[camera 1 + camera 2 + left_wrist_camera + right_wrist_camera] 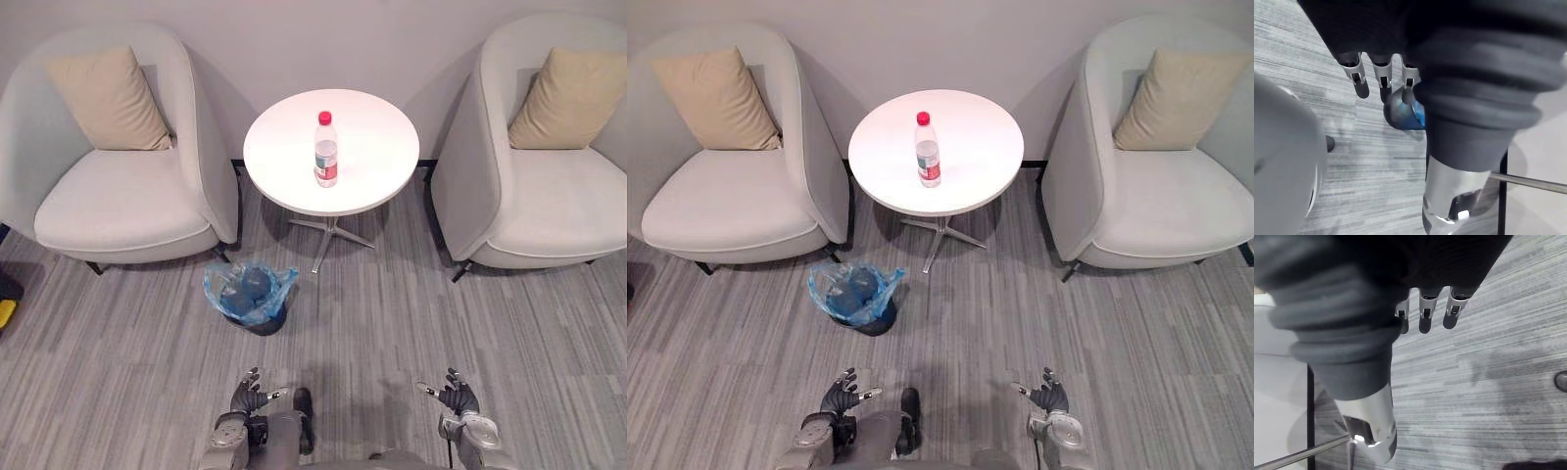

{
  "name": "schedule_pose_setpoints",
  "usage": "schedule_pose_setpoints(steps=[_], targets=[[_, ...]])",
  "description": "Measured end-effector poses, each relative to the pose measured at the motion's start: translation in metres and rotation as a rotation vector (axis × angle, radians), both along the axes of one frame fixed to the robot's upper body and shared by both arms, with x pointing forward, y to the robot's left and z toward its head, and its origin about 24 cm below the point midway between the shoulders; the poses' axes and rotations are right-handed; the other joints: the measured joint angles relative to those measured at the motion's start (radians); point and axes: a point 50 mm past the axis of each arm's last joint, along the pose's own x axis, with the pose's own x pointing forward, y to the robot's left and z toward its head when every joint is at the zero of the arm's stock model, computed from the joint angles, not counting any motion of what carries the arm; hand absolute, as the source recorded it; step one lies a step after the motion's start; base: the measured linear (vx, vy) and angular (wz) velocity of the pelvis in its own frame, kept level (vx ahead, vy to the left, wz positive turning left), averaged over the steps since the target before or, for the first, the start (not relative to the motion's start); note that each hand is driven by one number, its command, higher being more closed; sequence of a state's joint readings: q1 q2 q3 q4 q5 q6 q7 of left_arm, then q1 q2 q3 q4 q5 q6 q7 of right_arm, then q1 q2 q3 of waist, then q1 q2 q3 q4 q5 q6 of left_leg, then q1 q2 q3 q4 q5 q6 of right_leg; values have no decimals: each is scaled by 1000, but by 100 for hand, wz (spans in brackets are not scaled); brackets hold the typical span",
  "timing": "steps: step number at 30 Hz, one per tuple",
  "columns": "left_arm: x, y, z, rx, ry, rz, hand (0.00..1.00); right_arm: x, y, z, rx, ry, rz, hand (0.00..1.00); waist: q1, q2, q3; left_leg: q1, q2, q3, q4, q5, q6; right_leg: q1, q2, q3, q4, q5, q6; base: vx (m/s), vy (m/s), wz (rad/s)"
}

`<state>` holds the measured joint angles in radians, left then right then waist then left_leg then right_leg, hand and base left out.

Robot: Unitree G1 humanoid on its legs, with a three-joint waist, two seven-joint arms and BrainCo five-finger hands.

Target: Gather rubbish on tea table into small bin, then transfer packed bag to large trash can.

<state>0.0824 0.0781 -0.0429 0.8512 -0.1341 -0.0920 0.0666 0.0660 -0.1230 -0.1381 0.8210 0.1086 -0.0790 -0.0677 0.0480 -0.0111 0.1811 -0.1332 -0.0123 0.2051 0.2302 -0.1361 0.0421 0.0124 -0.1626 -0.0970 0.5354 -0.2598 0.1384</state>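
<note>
Left eye view, looking down from the robot's head: a round white surface (377, 137) on a thin metal foot stands against a grey wall, between two pale armchairs. A clear plastic bottle (325, 152) with a red cap and a red and white label stands upright near the middle of the surface, a little toward its near edge. It is the one piece of rubbish on the surface, and no hand touches it. The left armchair (118, 201) holds a tan cushion (106, 98) against its back, and the right armchair (549, 211) holds a matching tan cushion (570, 98). On the grey striped floor (392, 313), near the foot of the surface and just beside the front corner of the left armchair, stands a small bin (265, 321) lined with a blue bag (250, 289). Its crumpled top is open, and dark rounded shapes lie inside that cannot be made out. The left hand (247, 397) and the right hand (457, 397) hang low at the near edge of the view, well apart from the surface and the small bin. Each has its fingers apart and relaxed, holding nothing. In the left wrist view the fingers (1361, 83) hang straight above the floor with the blue bag past them, and in the right wrist view the fingers (1422, 316) hang straight above the floor.
</note>
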Motion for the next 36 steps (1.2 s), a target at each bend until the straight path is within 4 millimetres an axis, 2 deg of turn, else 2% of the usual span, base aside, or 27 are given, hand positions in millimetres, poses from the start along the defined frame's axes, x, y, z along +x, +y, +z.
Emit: schedule_pose_setpoints(steps=[1,2,3,4,6,9,10,11,12,13,14,16,17,18,19,20,22,23,25,26,29,32,36], targets=[[-2,0,-1,4,5,-7,0,0,2,0,4,1,11,0,-4,-1,-1,30,-10,-3,-11,-8,5,-25,-16,2,83,21,43,439,158,10],[-2,2,-1,15,9,-27,0,-3,4,-2,7,14,21,0,-9,1,-1,79,-22,-18,-20,-28,22,-75,-29,13,239,7,70,532,111,34],[-3,3,-1,24,12,-39,0,-7,5,-5,10,34,23,0,-14,4,-3,120,-24,-36,-24,-43,32,-118,-32,-1,326,-23,43,438,82,46],[-2,4,0,25,9,-40,0,-8,5,-6,10,38,23,0,-21,6,-4,134,-24,-53,-31,-45,32,-134,-31,-21,334,-34,24,439,28,69],[6,6,3,34,-11,-43,0,-10,4,-7,9,47,21,0,-40,13,-2,190,-5,-112,-71,-44,31,-211,-8,-93,257,-70,-44,449,-58,71],[8,5,4,29,-17,-40,0,-8,2,-6,3,42,22,0,-39,25,1,231,34,-138,-73,-46,28,-266,37,-90,88,-65,-52,369,-138,49],[8,5,4,30,-17,-39,0,-8,2,-6,5,40,23,0,-43,23,1,259,59,-154,-73,-58,-2,-296,61,-56,-77,15,-66,367,-214,55],[7,7,3,33,-15,-37,0,-8,3,-6,6,40,23,0,-49,11,-1,276,63,-160,-73,-77,-34,-297,65,-31,-184,93,-67,381,-235,61],[5,10,2,41,-6,-34,0,-9,2,-6,5,43,22,0,-57,5,-2,290,67,-171,-74,-96,-64,-289,63,-28,-218,225,-74,420,-264,41],[1,5,-1,26,15,-31,0,-8,-1,-5,-3,41,17,0,-56,31,-6,298,96,-188,-77,-112,-86,-271,95,-44,-216,258,-138,379,-250,21],[0,2,-2,18,17,-32,0,-2,-3,-1,-8,16,16,0,-57,33,-7,287,105,-186,-73,-97,-103,-289,104,-38,-172,219,-148,396,-298,11],[0,1,-2,15,21,-33,0,-3,-5,-2,-10,18,7,0,-65,39,-10,299,121,-209,-46,-96,-108,-286,103,-69,-108,149,-171,274,-244,31],[4,0,-1,14,10,-35,0,-8,-4,-4,-2,28,-7,0,-68,40,-10,283,135,-228,18,-97,-114,-253,106,-94,-114,126,-177,307,-289,69],[10,-2,1,11,-6,-37,0,-12,-1,-6,8,39,-13,0,-67,41,-9,230,156,-235,162,-94,-160,-197,113,-129,-148,112,-188,287,-279,68],[12,-3,2,7,-11,-37,0,-14,-1,-7,10,43,-16,0,-67,41,-8,202,165,-232,232,-88,-174,-173,115,-139,-163,109,-191,237,-243,68],[15,-8,3,-6,-22,-39,0,-18,-1,-8,12,51,-23,0,-62,44,-6,143,192,-214,371,-89,-186,-120,125,-163,-200,108,-194,132,-116,42],[15,-13,3,-22,-27,-38,0,-19,-2,-8,15,50,-33,0,-56,44,-6,93,215,-155,430,-96,-175,-66,131,-186,-246,112,-199,134,-70,29],[13,-15,2,-28,-23,-36,0,-17,-3,-6,15,41,-36,0,-56,46,-7,63,215,-108,394,-106,-154,-43,129,-193,-266,113,-198,138,-29,16],[13,-15,2,-26,-21,-35,0,-12,-5,-4,17,24,-43,0,-43,63,-9,35,202,-93,229,-84,-138,-34,129,-191,-272,113,-195,147,47,0],[14,-14,3,-25,-25,-36,0,-12,-8,-3,12,23,-49,0,-33,79,-14,34,185,-98,109,-24,-129,-35,136,-177,-265,109,-181,153,84,-9],[14,-8,3,-5,-24,-40,0,-10,-4,-4,23,19,-46,0,-31,58,-19,72,145,-95,10,22,-111,-33,119,-141,-308,128,-145,119,55,8],[8,-3,1,8,-5,-39,0,-9,-4,-3,21,16,-45,0,-32,58,-19,98,128,-91,-16,28,-104,-14,112,-125,-323,133,-143,65,74,0],[6,4,1,26,0,-39,0,-6,-3,-2,9,13,-26,0,-32,49,-25,159,108,-90,-135,84,-107,1,111,-107,-350,143,-141,7,6,0]])
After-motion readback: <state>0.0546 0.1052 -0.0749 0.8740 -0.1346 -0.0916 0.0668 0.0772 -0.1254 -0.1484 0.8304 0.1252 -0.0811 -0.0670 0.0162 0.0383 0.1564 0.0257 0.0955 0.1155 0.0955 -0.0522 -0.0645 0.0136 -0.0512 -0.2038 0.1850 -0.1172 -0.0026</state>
